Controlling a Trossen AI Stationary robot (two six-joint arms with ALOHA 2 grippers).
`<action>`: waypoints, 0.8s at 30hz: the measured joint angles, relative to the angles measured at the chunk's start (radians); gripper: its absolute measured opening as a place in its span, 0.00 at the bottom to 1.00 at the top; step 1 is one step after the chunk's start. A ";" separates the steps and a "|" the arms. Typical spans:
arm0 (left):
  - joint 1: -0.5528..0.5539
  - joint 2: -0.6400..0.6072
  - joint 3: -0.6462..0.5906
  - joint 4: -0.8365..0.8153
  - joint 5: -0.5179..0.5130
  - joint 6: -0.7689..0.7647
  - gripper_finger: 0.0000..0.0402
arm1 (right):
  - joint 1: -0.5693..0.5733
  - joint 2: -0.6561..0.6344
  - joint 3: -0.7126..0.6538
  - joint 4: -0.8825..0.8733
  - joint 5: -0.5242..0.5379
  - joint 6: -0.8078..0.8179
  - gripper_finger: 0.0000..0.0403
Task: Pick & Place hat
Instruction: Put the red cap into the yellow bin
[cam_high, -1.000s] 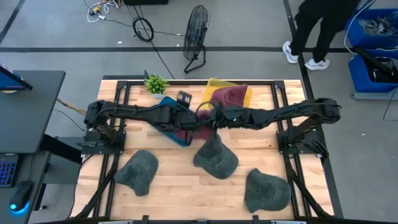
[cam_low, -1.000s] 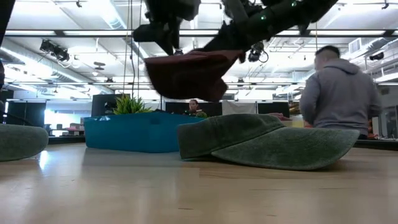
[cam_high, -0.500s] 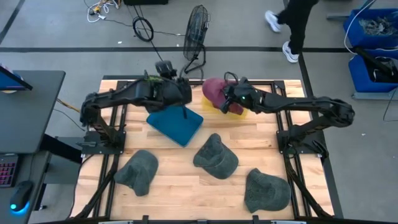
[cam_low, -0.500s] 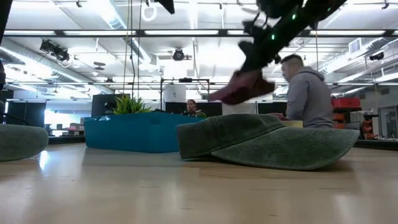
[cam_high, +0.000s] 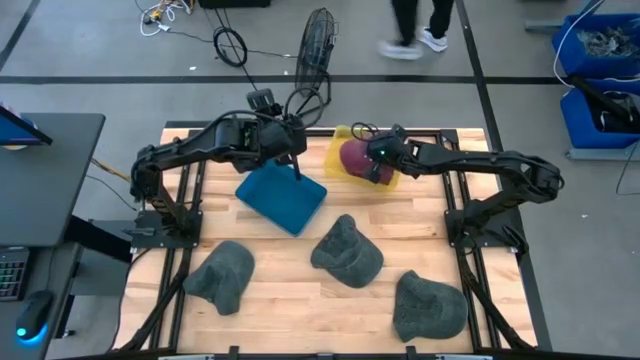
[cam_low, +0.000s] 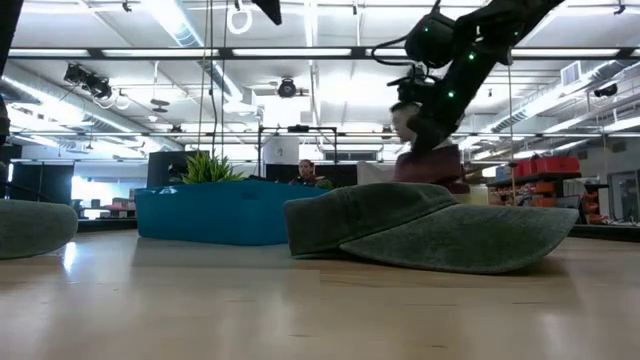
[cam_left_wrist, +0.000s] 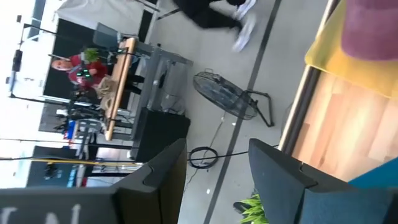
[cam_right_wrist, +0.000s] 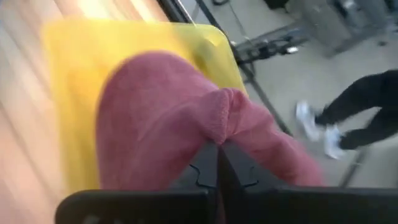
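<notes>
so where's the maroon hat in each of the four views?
High view: maroon hat on the yellow bin, back edge, pinched by the right gripper.
Low view: behind the green hat, under the arm.
Left wrist view: upper right corner.
Right wrist view: centre, on yellow.
Shared landmark: the yellow bin.

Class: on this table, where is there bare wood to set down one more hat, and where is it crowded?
Bare wood: between the teal bin and the left green hat; also right of the middle green hat, above the right green hat. Crowded: the far edge, where both arms meet.
</notes>
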 joint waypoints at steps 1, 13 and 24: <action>0.002 0.000 0.000 0.001 0.012 0.000 0.44 | -0.004 0.007 0.000 0.029 -0.020 0.022 0.00; -0.001 0.000 0.000 -0.002 0.022 -0.026 0.44 | -0.044 0.162 0.000 0.123 -0.062 0.026 0.06; 0.000 0.000 0.000 -0.003 0.022 -0.052 0.44 | -0.023 0.066 0.000 0.008 -0.059 0.009 0.34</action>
